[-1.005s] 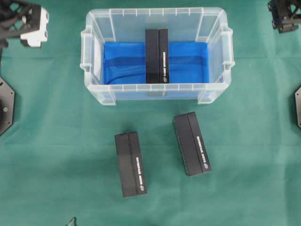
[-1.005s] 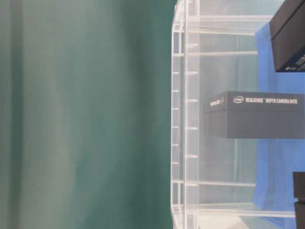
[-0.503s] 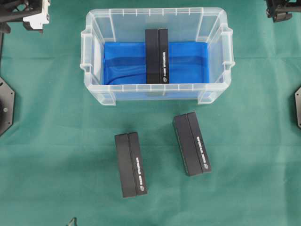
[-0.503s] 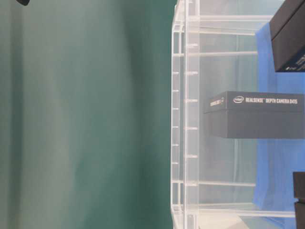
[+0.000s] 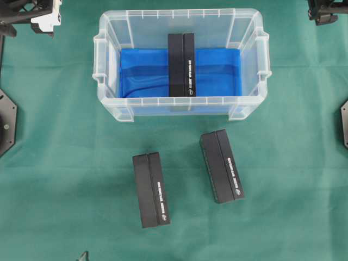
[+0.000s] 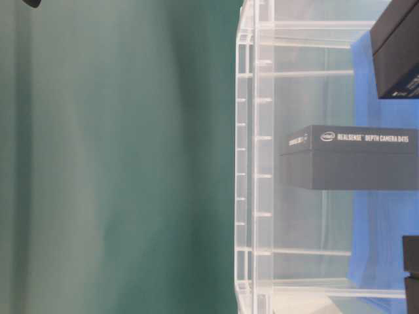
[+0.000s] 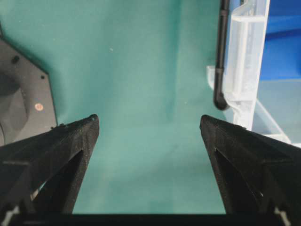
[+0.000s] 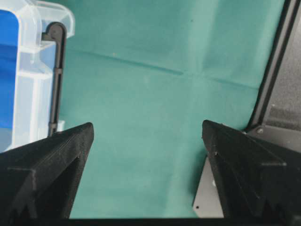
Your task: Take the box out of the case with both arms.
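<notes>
Table (image 5: 65, 163): covered in green cloth, lightly creased. Case (image 5: 179, 101): clear tub, rolled rim, blue sheet on its floor, set at the far middle of the table. Box (image 5: 181, 64): black, one item, inside the case at its centre, resting on the blue sheet; long axis runs from the near wall to the far wall, so its two long faces look toward the case's left and right ends. Spare boxes: two, black, on the cloth in front of the case, one to the left (image 5: 151, 189) and one to the right (image 5: 222, 166), well apart from it. Left tool (image 7: 149, 123): jaws spread wide, nothing between them, over bare cloth just outside the case's left end. Right tool (image 8: 147, 129): likewise spread and empty, outside the right end. The box lies inward from each tool, apparently about equally far from both, though overhead only the arms' edges show at the top corners.
</notes>
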Controlling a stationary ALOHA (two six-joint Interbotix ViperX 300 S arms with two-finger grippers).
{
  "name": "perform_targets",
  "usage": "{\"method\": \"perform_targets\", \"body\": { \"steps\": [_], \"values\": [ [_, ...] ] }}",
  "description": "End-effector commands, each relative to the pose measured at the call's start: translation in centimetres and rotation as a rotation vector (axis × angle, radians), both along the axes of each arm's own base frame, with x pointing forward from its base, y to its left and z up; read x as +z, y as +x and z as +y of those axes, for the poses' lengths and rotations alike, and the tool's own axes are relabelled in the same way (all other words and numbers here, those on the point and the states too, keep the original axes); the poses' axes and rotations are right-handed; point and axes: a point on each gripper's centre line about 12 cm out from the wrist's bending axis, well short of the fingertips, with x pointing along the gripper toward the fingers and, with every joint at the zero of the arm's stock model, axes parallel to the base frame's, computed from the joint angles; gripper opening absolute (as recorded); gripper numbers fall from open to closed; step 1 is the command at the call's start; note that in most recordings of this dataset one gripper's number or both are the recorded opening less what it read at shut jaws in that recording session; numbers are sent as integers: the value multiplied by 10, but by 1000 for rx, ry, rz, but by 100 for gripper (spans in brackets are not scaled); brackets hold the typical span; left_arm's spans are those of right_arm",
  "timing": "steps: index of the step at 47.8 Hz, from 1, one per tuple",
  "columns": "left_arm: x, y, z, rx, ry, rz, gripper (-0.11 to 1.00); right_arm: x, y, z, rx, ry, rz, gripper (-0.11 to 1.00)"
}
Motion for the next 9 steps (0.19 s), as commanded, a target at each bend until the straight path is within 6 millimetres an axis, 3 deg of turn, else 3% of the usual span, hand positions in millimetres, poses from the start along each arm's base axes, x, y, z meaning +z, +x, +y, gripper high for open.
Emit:
{"method": "perform_targets", "body": {
  "steps": [1, 9],
  "values": [
    [5, -1, 1, 5, 10, -16, 84, 5, -1, 0, -2, -8, -20, 91],
    [6, -1, 1, 5, 11, -19, 84, 5, -1, 0, -5, -5, -22, 91]
  ]
}}
